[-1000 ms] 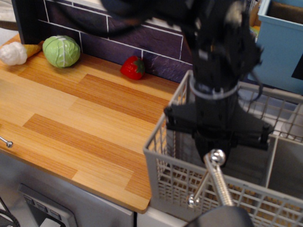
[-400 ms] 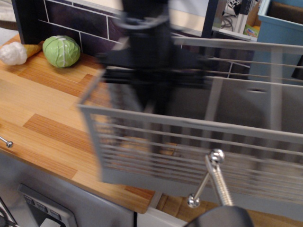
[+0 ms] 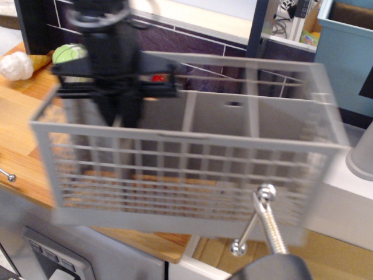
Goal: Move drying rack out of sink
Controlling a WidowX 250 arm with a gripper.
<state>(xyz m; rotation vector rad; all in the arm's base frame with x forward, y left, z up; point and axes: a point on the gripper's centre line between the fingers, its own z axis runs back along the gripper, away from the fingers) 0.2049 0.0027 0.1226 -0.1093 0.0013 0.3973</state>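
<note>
The drying rack, a large light-grey lattice basket with inner dividers, hangs in the air, blurred by motion. Most of it is over the wooden counter; its right end reaches over the sink rim. My black gripper reaches down into the rack's left end and is shut on its wall there; the fingertips are partly hidden by the lattice. The sink is at the lower right, with white rim, brown bottom and chrome faucet in front.
A green cabbage and a toy ice cream cone with a white top lie at the counter's back left. A red strawberry shows through the rack. A light-blue box stands at the back right, with a grey object by the sink's right edge.
The rack has been lifted out of the sink and carried left with the gripper, from the right edge of view to above the counter. The brown sink bottom now shows.
</note>
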